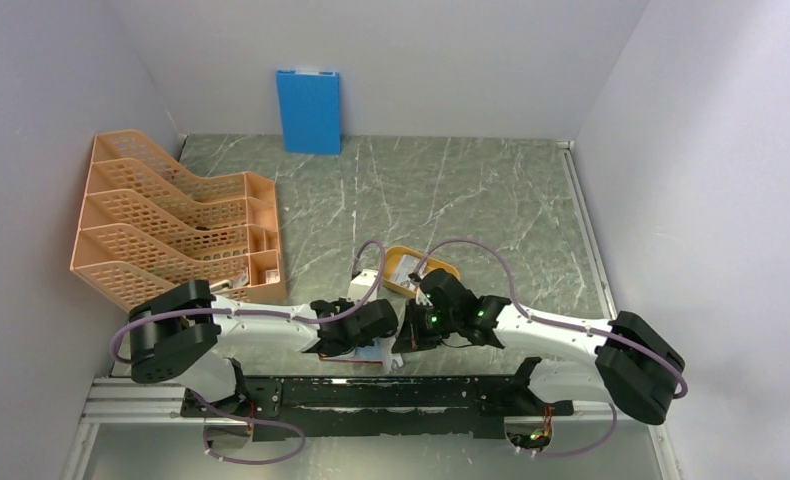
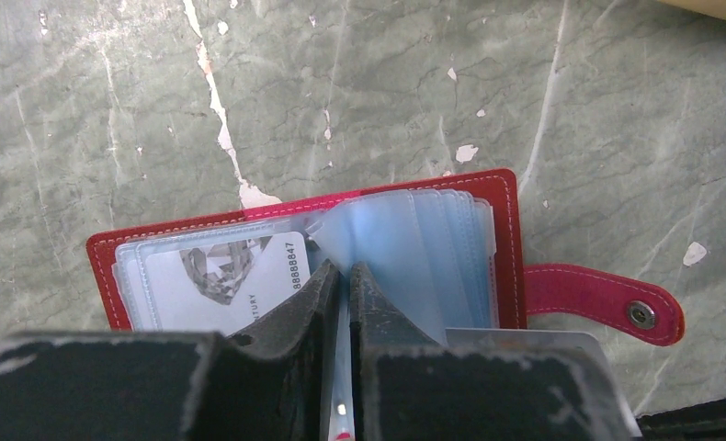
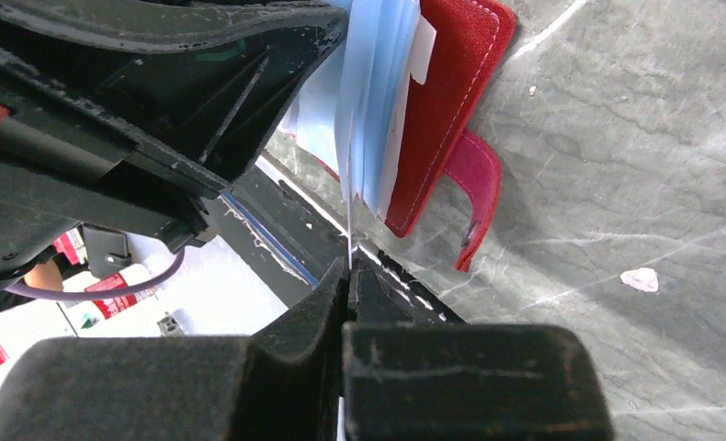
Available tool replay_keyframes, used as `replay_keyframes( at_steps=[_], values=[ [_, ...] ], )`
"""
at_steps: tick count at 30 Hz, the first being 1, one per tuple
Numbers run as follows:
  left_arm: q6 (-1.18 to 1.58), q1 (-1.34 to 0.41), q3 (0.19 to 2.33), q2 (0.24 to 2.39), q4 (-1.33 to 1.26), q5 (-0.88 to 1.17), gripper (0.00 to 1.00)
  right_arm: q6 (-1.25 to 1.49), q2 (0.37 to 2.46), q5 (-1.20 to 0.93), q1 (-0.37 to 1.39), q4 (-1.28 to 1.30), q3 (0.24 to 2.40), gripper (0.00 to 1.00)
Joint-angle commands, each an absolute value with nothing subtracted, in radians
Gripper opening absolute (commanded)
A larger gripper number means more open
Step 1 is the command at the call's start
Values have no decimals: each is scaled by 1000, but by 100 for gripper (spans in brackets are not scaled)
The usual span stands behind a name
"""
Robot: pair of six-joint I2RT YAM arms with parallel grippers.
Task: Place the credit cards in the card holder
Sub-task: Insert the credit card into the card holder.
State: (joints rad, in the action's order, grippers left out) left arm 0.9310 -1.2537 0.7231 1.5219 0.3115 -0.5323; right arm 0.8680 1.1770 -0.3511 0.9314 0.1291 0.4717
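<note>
My left tool (image 2: pixel 341 276) has its fingers drawn almost together, pinching a pale, translucent plastic leaf (image 2: pixel 338 367) that stands up from the spine of the small dark-red leather-like folding card holder (image 3: pixel 442 101). My right tool (image 3: pixel 348 268) is pressed fully together on a thin white credit card (image 2: pixel 525 342). From its own wrist camera this card shows edge-on, rising from between the fingertips to the lower edges of the leaves. From the left wrist, its flat face lies just at the holder's near edge, beside my left tool's right finger.

The holder lies open on the grey-green marbled bench (image 2: pixel 387 92), close to the near edge between my two arms. Its red strap with a metal snap (image 2: pixel 607 299) sticks out to one side, flat on the bench. A stack of clear pocket leaves (image 2: pixel 414 248) fans over its right half. In the left half, a second pale credit card with a grey diamond mark and printed digits (image 2: pixel 240 271) sits inside a pocket.

Just beyond the tools is a yellow-orange oval tray (image 1: pixel 411 268). An orange mesh file rack (image 1: pixel 171 225) stands well to the left, and a large blue upright board (image 1: pixel 309 110) leans on the back wall.
</note>
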Motion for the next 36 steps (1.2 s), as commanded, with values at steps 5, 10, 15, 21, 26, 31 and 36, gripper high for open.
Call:
replay_keyframes(
  at_steps=[5, 10, 15, 21, 26, 31, 36],
  values=[
    [942, -1259, 707, 1508, 420, -465, 18, 864, 1217, -378, 946, 81, 508, 0],
    [932, -1259, 748, 1421, 464, -463, 35, 859, 1243, -377, 953, 66, 533, 0],
    [943, -1259, 779, 1359, 504, -458, 43, 860, 1284, -383, 965, 35, 546, 0],
    [979, -1259, 780, 1257, 587, -501, 45, 863, 1334, -388, 980, 6, 586, 0],
    [1038, -1251, 711, 1149, 685, -583, 44, 872, 1384, -397, 994, -32, 621, 0],
    [1114, -1238, 610, 1056, 746, -604, 43, 874, 1477, -401, 1017, -60, 667, 0],
    [1179, -1211, 521, 1002, 739, -572, 40, 892, 1555, -393, 1032, -89, 700, 0]
  ],
)
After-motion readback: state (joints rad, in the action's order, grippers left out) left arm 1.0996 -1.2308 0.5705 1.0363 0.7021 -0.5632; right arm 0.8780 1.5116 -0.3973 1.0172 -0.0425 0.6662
